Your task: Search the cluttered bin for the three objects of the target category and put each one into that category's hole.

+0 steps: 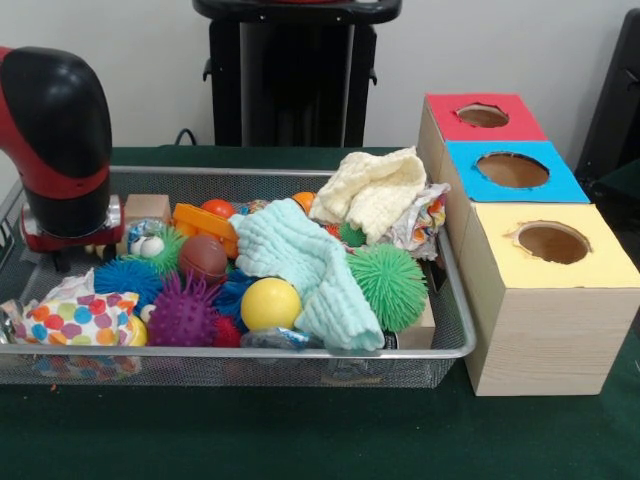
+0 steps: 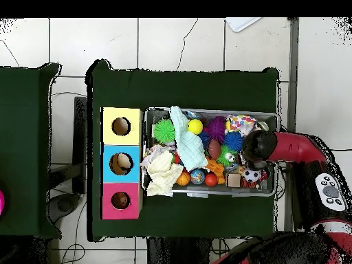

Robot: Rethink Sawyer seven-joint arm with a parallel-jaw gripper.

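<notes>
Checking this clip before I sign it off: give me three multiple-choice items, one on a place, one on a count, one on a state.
1. Where does the red and black arm hang?
A. over the wire-mesh bin's end farthest from the boxes
B. over the red-ringed hole
C. off the table

2. How many pale wooden boxes with round holes stand beside the silver wire-mesh bin?
A. two
B. three
C. four

3. What lies inside the red-ringed hole in the front view?
A. a yellow ball
B. a cloth
C. nothing that shows

Answers:
1 A: the arm hangs over the bin's end opposite the boxes.
2 B: red, blue and yellow tops stand in a row.
3 C: only dark interior shows.
</notes>
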